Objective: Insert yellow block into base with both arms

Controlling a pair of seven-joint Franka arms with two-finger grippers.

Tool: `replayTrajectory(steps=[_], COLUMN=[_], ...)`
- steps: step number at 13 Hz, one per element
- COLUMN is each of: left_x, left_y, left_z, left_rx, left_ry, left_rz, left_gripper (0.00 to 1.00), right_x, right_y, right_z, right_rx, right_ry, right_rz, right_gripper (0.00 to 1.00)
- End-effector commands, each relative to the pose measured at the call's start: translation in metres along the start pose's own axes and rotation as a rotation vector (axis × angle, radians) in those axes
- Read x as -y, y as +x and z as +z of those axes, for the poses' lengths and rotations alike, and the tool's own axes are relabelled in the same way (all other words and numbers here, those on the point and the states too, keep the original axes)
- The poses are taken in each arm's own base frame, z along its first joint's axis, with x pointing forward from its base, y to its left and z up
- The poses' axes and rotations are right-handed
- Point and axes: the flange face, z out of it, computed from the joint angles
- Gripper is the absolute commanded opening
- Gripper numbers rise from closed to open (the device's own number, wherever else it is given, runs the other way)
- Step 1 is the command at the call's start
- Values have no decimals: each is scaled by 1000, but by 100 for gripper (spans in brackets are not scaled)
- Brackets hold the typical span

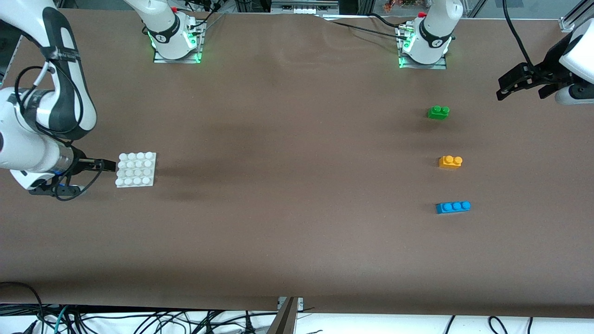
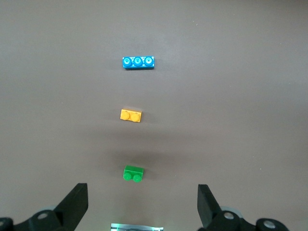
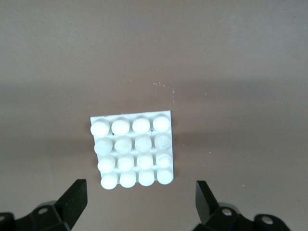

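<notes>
Base (image 1: 136, 169) bare; yellow block (image 1: 450, 161) on table (image 1: 287, 153), well apart

Robotics lab bench: my 2 arm bases (image 1: 174, 35) bolted to brown-covered table (image 1: 287, 185), green status lights lit, black cables (image 1: 139, 320) tangled below table edge, aluminium framing (image 1: 573, 18) alongside.

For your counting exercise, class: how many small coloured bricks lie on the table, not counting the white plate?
3, in a row toward the left arm's end: the green brick farthest from the front camera, the yellow block in the middle, the blue brick nearest. None appears hidden.
</notes>
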Motion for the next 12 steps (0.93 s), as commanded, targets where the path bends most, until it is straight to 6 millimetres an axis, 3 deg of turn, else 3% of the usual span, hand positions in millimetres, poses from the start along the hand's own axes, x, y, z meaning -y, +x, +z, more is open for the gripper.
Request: replayTrajectory(steps=[1, 7, 12], left_x=[0, 0, 0], left_y=[-2, -2, -2], left_z=[-8, -8, -8], left_rx=[0, 0, 0], left_ry=[-19, -19, -19], left_rz=[3, 1, 1], left_gripper=[100, 100, 100], right_x=[1, 6, 9], right_y=[3, 5, 3], right_z=[19, 81, 102], right_rx=[6, 14, 48], right_ry=[-11, -13, -16], right_rz=[6, 38, 22], right_gripper=[100, 100, 100])
